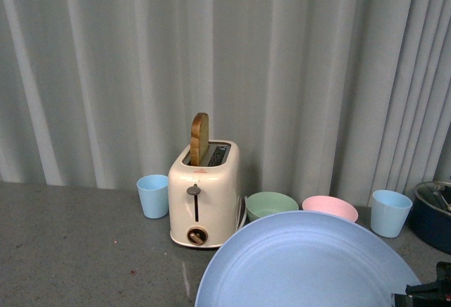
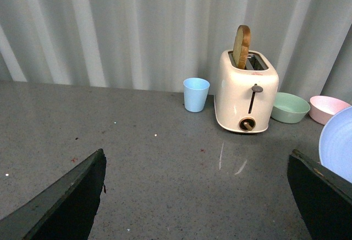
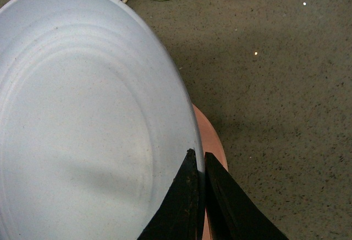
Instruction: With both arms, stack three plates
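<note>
We have the right gripper (image 3: 199, 165) clamped on the rim of the light blue plate (image 3: 82, 130), holding it up off the grey table (image 3: 275, 86), tilted, above the pink plate (image 3: 212, 141), of which only an edge shows. The left gripper (image 2: 195, 196) is spread wide and has hold of nothing. Behind are the toaster (image 1: 204, 198), green bowl (image 1: 271, 205) and pink bowl (image 1: 329, 208).
</note>
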`<state>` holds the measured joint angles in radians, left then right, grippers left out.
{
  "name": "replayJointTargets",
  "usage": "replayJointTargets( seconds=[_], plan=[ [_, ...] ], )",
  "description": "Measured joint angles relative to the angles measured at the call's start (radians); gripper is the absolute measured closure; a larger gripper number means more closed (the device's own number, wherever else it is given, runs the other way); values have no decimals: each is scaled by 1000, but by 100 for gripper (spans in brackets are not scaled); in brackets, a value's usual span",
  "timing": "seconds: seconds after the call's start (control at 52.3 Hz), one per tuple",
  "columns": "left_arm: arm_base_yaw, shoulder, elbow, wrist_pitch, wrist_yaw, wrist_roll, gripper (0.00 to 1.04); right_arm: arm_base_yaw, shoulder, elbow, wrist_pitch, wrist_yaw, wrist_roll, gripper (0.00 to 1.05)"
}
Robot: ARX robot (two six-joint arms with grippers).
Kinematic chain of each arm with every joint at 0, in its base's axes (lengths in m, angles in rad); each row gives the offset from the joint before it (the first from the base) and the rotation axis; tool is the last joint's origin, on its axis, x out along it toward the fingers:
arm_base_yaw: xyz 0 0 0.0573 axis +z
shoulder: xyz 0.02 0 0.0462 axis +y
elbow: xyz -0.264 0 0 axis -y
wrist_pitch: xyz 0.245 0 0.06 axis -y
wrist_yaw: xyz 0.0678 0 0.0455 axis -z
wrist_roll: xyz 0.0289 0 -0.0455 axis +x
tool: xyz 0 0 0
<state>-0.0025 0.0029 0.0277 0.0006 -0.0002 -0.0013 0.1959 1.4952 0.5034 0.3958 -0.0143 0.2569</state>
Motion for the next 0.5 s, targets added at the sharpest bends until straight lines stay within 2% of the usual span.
replayJointTargets(
  seconds=[0.249,0.497],
  plan=[
    [0,0,0,0,0,0,7,-22,102,-22,67,-52,137,101],
    [0,0,0,0,0,0,7,-47,169,-47,120,-58,175,101]
  ],
)
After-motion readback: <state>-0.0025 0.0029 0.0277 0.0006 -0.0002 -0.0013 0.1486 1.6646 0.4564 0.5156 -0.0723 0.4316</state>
